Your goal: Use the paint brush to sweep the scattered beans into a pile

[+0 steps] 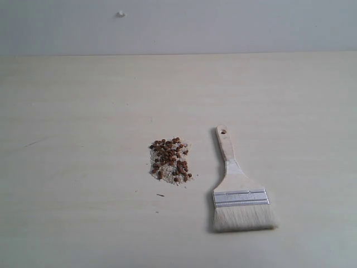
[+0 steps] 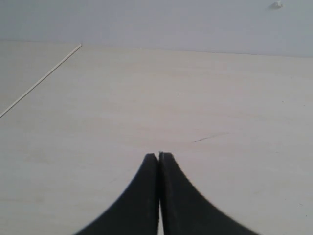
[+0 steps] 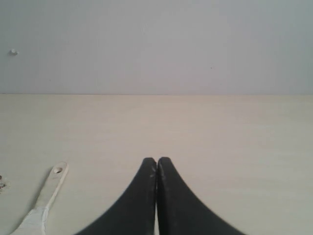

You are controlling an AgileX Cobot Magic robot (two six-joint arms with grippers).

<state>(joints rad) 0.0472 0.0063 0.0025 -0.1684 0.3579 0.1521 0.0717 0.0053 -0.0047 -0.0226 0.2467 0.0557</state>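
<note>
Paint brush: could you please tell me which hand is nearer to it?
Right. The right hand has the paint brush handle close beside it; no brush appears in the view from the left hand.

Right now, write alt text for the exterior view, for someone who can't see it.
A wide paint brush lies flat on a pale table, bristles nearest the camera. Left of it, not touching, sits a small patch of reddish-brown beans mixed with pale crumbs. No robot arm shows.
</note>
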